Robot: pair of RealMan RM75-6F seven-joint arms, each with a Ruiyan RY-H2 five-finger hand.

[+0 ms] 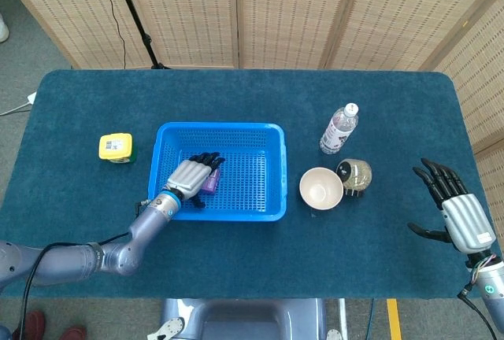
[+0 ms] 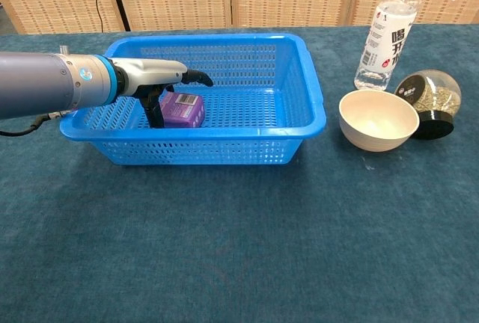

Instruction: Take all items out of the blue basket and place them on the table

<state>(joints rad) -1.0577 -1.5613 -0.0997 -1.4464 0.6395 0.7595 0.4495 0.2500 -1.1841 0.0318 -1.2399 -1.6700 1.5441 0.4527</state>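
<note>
The blue basket (image 1: 272, 175) (image 2: 313, 106) stands left of the table's middle. One purple box (image 1: 212, 182) (image 2: 184, 109) lies flat on the basket floor, toward the front left. My left hand (image 1: 191, 176) (image 2: 153, 76) reaches into the basket from the front left. Its fingers stretch out just above the box, and its thumb points down against the box's left end. A gap shows between the fingers and the box top. My right hand (image 1: 457, 208) hangs over the table's right front with fingers spread and nothing in it; only the head view shows it.
A green tub with a yellow lid lies left of the basket. Right of the basket stand a cream bowl (image 1: 320, 188) (image 2: 378, 119), a water bottle (image 1: 339, 128) (image 2: 385, 30) and a round jar on its side (image 1: 355, 173) (image 2: 428, 102).
</note>
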